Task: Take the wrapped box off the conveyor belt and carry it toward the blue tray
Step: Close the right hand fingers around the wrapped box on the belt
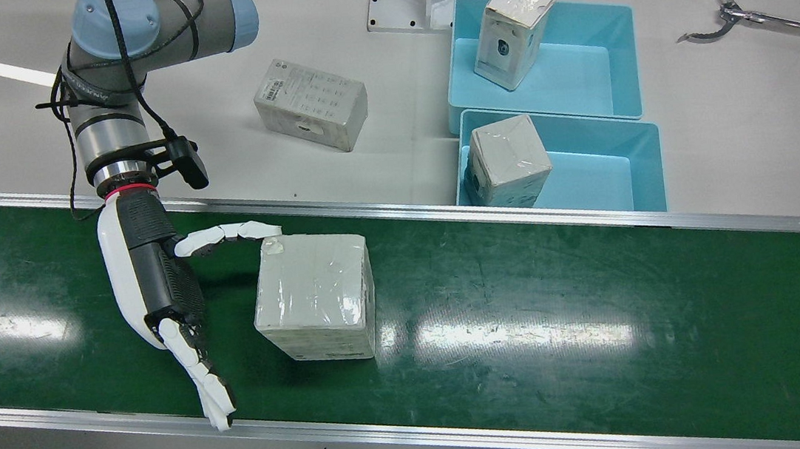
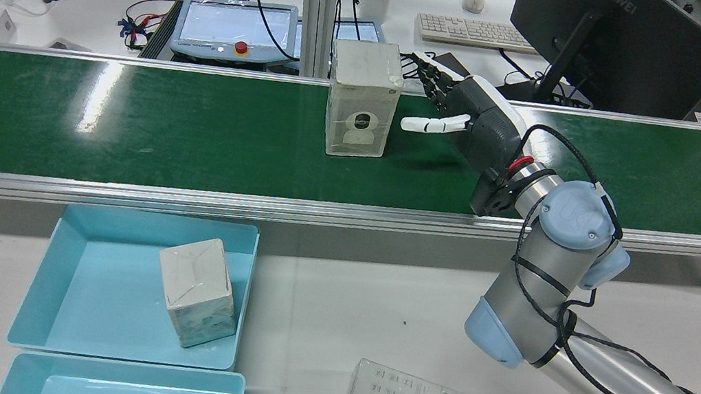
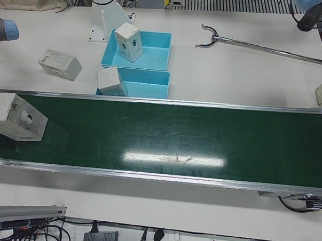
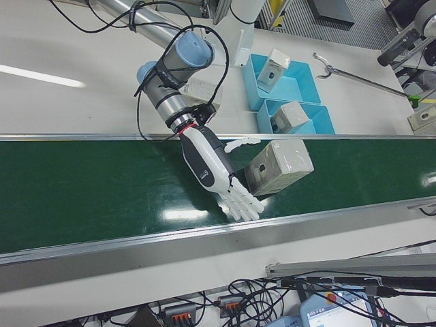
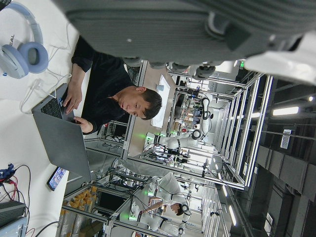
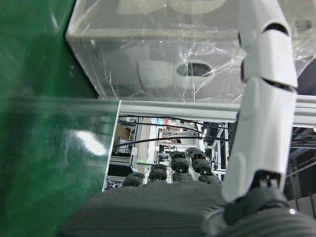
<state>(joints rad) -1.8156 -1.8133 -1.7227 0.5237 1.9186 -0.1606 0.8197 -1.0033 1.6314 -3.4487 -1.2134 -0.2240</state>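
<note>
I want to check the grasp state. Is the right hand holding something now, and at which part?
Nothing is held yet. The right hand is open beside the wrapped box on the conveyor belt; one finger reaches its top edge.

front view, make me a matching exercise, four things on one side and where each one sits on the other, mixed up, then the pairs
Things:
1. wrapped box
2. flat box
3. upright box
4. right hand

Places:
A. on the white table, outside the trays
B. in the far blue tray
C. open, beside the wrapped box
D. on the green conveyor belt

Pairs: 1-D, 2-A, 3-B, 4-C
</note>
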